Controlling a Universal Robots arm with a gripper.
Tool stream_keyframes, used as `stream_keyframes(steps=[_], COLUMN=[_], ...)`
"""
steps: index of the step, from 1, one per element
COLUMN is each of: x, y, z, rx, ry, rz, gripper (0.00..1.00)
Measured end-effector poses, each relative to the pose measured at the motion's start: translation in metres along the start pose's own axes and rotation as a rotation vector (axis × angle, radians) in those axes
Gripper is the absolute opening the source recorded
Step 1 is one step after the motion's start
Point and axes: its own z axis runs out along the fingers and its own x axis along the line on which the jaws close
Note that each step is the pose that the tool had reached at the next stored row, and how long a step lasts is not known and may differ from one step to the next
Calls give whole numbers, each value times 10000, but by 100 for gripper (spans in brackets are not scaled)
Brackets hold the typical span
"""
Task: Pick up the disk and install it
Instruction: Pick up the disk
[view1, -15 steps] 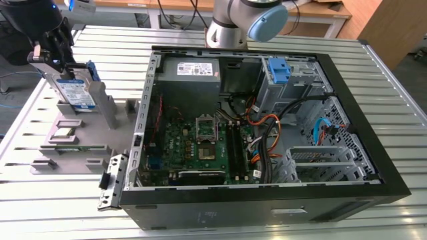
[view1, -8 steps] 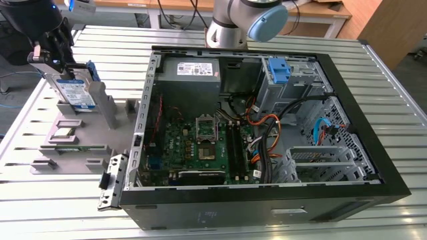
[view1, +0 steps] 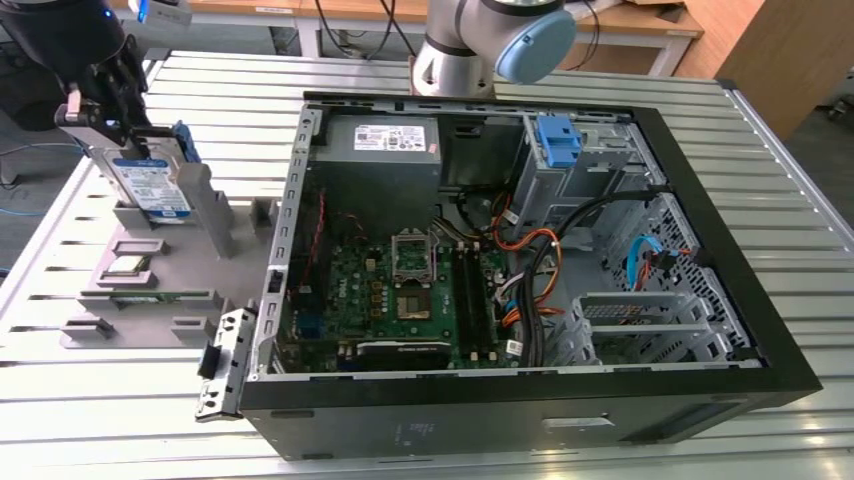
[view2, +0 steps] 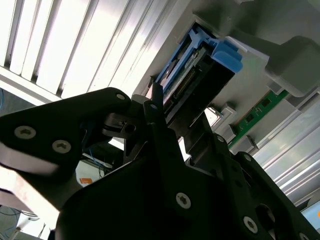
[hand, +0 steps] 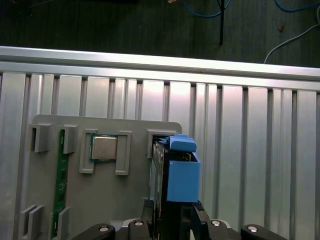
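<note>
The arm reaches down at the exterior view's left, claw (view1: 123, 125) over the disk (view1: 150, 182); pinching or not, I cannot tell; the disk – silver, blue-framed, white-and-blue label – stands upright in a grey holder (view1: 154, 290) on the worktop (view1: 94, 420).

**Table** (view1: 107, 420): ribbed aluminium slats, level; the same slats appear in the first wrist view (hand: 250, 150).

**Case** (view1: 441, 425): black computer case lying on its side, open face up. It covers the middle of the table and reaches close to the edge at the exterior view's right.

**Holder** (view1: 147, 300): grey moulded plate lying flat just beside the case, near the edge at the exterior view's left.

**Arm base** (view1: 454, 75): stands at the far edge, behind the case.
</note>
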Motion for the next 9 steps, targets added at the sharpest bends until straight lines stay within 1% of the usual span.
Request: stream_keyframes(steps=[3,4,9], x=[1,1,1], y=[0,0,0], z=[-1,-1,0], rx=[-1,-1,1], ry=[1,1,0], rz=[0,0,0], gripper=[41,36,35])
